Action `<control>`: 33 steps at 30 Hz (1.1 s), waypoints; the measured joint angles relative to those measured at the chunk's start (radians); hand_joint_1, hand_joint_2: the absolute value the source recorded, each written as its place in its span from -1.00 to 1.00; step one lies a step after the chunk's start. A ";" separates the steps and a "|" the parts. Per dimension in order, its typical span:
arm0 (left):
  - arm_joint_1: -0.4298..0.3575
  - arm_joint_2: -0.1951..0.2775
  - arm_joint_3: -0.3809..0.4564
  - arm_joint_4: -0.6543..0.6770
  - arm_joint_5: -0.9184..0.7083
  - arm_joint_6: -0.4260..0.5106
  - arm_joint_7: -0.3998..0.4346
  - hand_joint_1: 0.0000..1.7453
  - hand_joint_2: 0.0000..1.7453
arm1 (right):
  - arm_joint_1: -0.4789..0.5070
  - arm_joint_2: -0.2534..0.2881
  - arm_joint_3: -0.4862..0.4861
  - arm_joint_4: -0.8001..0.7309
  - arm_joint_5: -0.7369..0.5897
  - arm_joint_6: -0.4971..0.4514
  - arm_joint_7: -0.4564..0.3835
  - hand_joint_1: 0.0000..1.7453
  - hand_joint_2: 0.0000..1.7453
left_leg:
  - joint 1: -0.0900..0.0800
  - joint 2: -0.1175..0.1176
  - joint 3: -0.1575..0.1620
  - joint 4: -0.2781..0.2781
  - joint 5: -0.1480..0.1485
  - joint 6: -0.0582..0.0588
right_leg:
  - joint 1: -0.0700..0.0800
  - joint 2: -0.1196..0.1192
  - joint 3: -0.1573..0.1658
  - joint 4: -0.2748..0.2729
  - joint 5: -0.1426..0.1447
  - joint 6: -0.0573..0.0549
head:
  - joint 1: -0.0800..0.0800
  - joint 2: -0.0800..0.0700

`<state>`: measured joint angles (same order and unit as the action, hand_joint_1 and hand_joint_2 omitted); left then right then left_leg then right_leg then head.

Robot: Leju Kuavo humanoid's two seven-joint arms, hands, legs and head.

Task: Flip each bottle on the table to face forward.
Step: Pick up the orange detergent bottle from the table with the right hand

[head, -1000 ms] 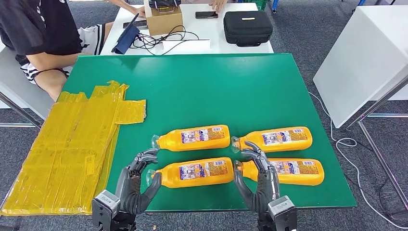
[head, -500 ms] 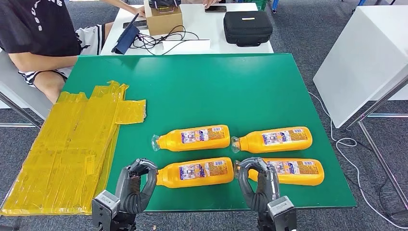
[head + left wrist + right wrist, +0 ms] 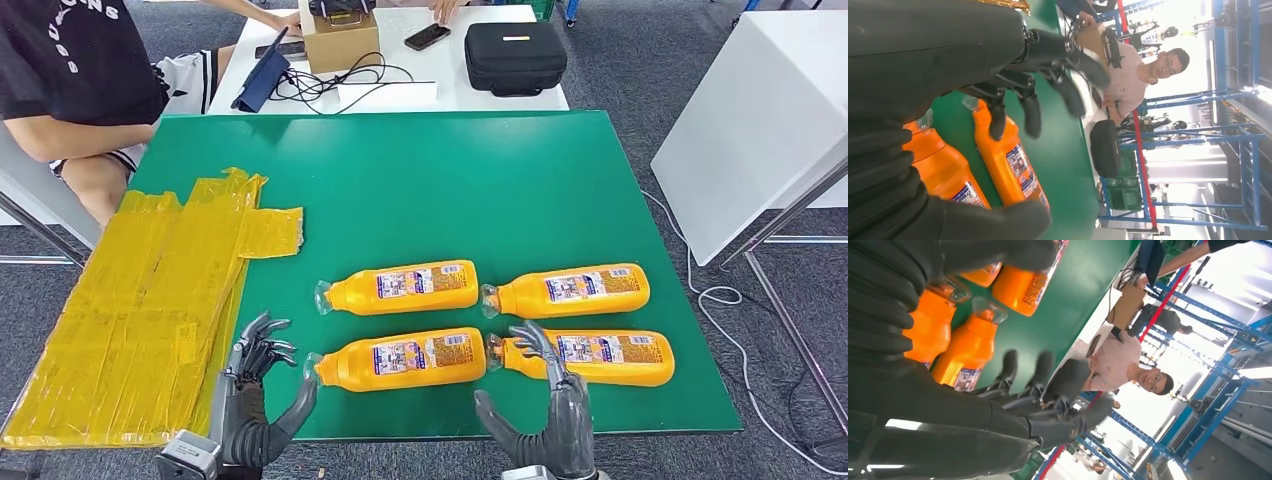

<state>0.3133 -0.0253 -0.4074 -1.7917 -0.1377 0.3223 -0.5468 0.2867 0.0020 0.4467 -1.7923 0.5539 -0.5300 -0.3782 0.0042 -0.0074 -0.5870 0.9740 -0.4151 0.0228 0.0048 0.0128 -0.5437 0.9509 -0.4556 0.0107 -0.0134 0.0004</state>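
Observation:
Four orange bottles lie on their sides on the green table [image 3: 400, 190], clear caps to the left, labels up. Far row: one bottle [image 3: 400, 286] at left, another [image 3: 568, 289] at right. Near row: one bottle [image 3: 402, 359] at left, another [image 3: 585, 357] at right. My left hand [image 3: 258, 390] stands open at the table's front edge, just left of the near left bottle's cap, holding nothing. My right hand [image 3: 545, 405] is open, its fingers [image 3: 535, 345] over the neck of the near right bottle. The left wrist view shows two bottles [image 3: 1008, 160] beyond the spread fingers [image 3: 1058, 80].
Crumpled yellow sheeting [image 3: 150, 290] covers the table's left edge. A seated person [image 3: 80, 80] is at the far left. Behind stands a white table [image 3: 420, 80] with a black case [image 3: 515, 57], a cardboard box [image 3: 342, 42] and cables. A white table [image 3: 760, 110] is at right.
Both hands were curled in half a second ago; now their fingers are spread and both hands have drawn back toward the front edge. The bottles have not moved.

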 joint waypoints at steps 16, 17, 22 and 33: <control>0.012 -0.021 0.007 -0.007 0.005 -0.126 0.046 -1.00 1.00 | 0.103 -0.054 -0.075 -0.104 0.428 0.077 0.292 -1.00 1.00 | 0.000 0.000 0.000 0.000 -0.002 0.001 | -0.001 0.000 0.000 0.000 -0.001 0.000 | 0.000 0.000; 0.013 -0.026 0.010 -0.005 0.005 -0.141 0.047 -1.00 1.00 | 0.115 -0.063 -0.088 -0.109 0.469 0.113 0.329 -1.00 1.00 | -0.001 0.000 0.000 0.000 -0.003 0.001 | -0.001 0.000 0.000 0.000 -0.001 0.000 | 0.000 0.000; 0.007 -0.044 0.024 0.010 0.017 -0.202 0.070 -1.00 1.00 | 0.141 -0.100 -0.162 -0.116 0.592 0.329 0.451 -1.00 1.00 | -0.002 0.000 0.001 0.000 -0.004 0.002 | -0.002 0.000 0.001 0.000 -0.002 0.000 | 0.000 0.000; -0.017 -0.048 0.036 0.048 0.063 -0.245 0.064 -1.00 1.00 | 0.097 -0.180 -0.310 -0.054 0.623 0.491 0.417 -1.00 1.00 | -0.002 0.000 0.001 0.000 -0.004 0.002 | -0.002 0.000 0.001 0.000 -0.002 0.000 | 0.000 0.000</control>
<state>0.2966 -0.0732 -0.3716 -1.7440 -0.0750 0.0772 -0.4830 0.3840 -0.1779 0.1363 -1.8462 1.1767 -0.0392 0.0386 0.0025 -0.0074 -0.5855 0.9743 -0.4189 0.0244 0.0025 0.0130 -0.5426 0.9506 -0.4572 0.0111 -0.0134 0.0004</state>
